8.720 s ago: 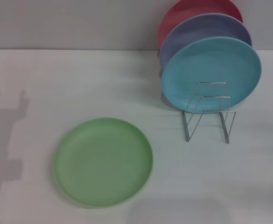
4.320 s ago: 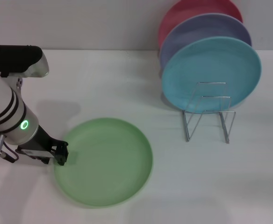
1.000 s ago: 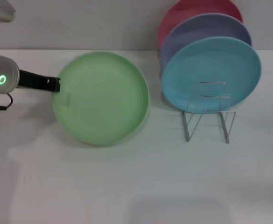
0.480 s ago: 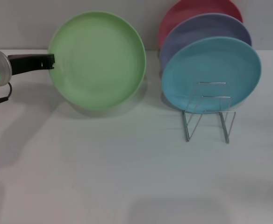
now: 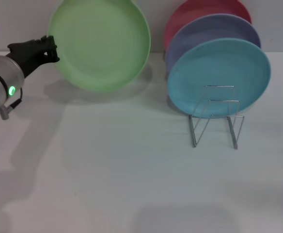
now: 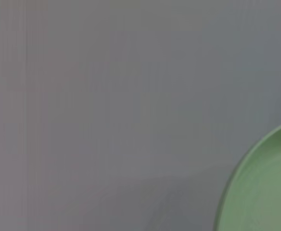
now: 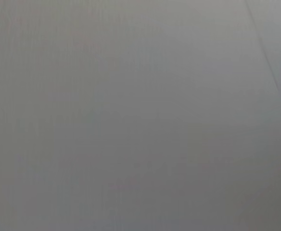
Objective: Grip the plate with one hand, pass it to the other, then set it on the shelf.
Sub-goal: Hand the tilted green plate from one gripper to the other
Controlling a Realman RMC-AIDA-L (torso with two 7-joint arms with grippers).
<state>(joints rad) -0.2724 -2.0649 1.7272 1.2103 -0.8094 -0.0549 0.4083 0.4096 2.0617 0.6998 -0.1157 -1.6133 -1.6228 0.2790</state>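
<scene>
Left gripper clamps rim of green plate, held upright above white surface. Wire shelf w/ blue plate, purple plate, red plate.

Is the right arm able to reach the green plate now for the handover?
Probably yes, though the right arm is not in view. The left gripper holds the green plate by its left rim, lifted, leaving its right rim free.

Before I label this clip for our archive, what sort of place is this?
Probably a staged tabletop test bench, not a real kitchen: a bare white table, a thin silver wire plate rack holding pastel plates, and the left gripper holding a round light green plastic plate aloft.
</scene>
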